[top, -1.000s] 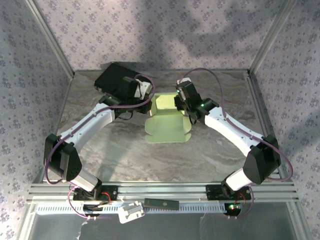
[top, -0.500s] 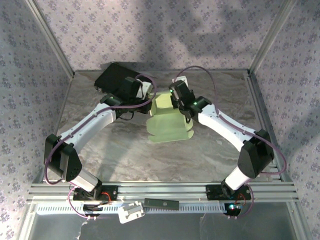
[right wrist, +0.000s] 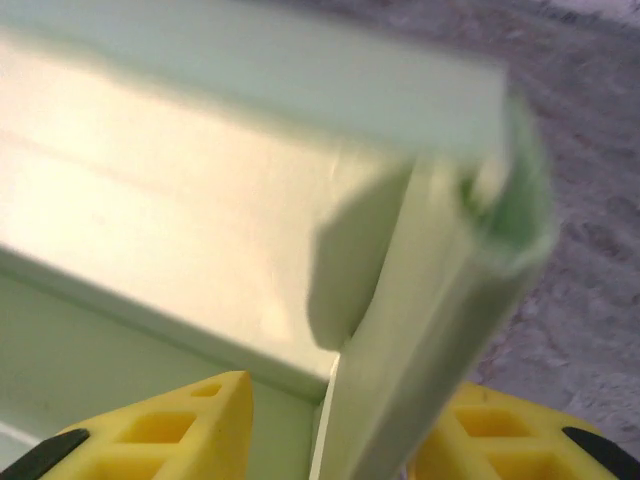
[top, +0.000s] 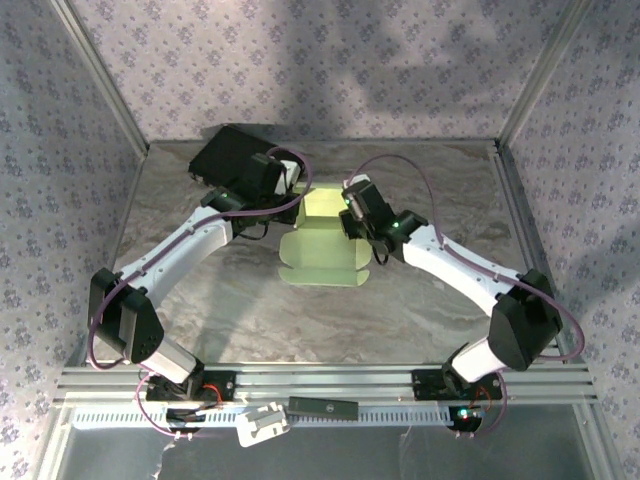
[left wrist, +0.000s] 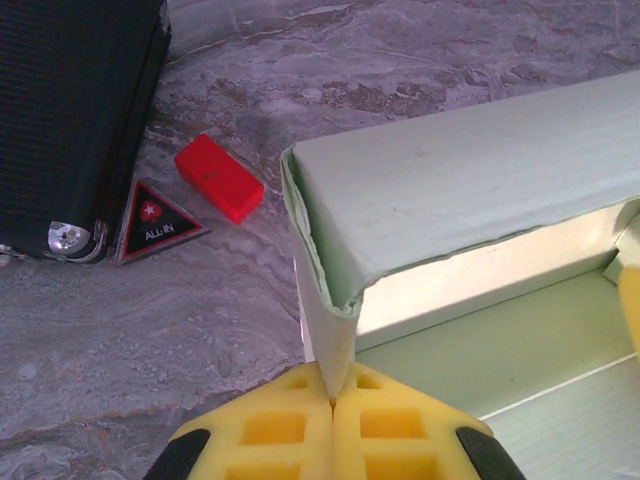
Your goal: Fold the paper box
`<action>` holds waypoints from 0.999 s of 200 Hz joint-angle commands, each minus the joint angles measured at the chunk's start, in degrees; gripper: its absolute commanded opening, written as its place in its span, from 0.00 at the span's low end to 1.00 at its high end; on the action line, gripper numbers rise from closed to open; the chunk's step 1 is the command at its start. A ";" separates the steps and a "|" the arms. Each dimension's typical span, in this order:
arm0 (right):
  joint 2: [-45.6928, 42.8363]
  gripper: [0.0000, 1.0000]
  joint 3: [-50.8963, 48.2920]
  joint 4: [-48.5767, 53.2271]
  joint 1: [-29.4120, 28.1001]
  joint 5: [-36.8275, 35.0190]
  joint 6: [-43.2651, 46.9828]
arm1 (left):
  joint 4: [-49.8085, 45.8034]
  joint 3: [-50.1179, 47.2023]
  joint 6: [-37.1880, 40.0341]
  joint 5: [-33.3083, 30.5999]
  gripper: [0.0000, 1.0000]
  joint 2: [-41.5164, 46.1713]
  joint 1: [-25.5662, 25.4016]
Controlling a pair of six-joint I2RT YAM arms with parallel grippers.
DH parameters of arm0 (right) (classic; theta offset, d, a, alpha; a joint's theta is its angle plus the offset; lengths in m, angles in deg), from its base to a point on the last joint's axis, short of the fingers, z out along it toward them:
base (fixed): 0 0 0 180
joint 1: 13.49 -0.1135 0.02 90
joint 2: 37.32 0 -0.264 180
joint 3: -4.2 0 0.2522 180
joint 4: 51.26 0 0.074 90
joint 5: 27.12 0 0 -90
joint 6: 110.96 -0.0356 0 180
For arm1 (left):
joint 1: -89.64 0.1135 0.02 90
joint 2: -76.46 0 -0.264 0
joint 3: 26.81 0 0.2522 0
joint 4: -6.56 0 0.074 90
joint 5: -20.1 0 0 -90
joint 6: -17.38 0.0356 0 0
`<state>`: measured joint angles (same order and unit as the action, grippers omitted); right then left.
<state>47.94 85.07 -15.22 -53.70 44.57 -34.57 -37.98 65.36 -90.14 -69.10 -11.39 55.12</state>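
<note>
Raising the side walls of one pale green box (top: 322,250), which sits mid-desk between two arms.

The left end effector (left wrist: 332,400) is pinched closed on the box's left wall, holding it upright. The right end effector (right wrist: 340,425) stands astride the right wall with its yellow pads apart, not clamping. The back wall is up and the front panel lies flat toward the arms, so I judge the folding partly done. The next move likely calls for the right pads to close on their wall or tuck it in while the left steadies. Counted: one box, two end effectors, one black case (left wrist: 70,110), one red block (left wrist: 218,178), one triangular tag (left wrist: 155,222), on a grey desk (top: 250,310).
</note>
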 commanded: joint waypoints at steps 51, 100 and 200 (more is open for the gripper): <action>0.77 0.35 0.73 0.03 0.30 -2.93 -2.39 | 0.31 2.09 -1.20 -0.36 0.00 0.83 0.06; 3.94 0.26 6.16 2.87 -0.17 -7.92 -3.16 | 0.05 2.25 -0.85 -0.35 0.00 0.89 -0.27; 11.70 0.26 12.35 9.34 -3.66 -17.59 -7.66 | -0.33 2.64 -1.12 -1.24 0.00 0.88 -0.81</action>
<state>58.54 95.80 -8.64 -56.56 29.71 -40.27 -38.92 65.47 -90.84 -70.26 -11.42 54.96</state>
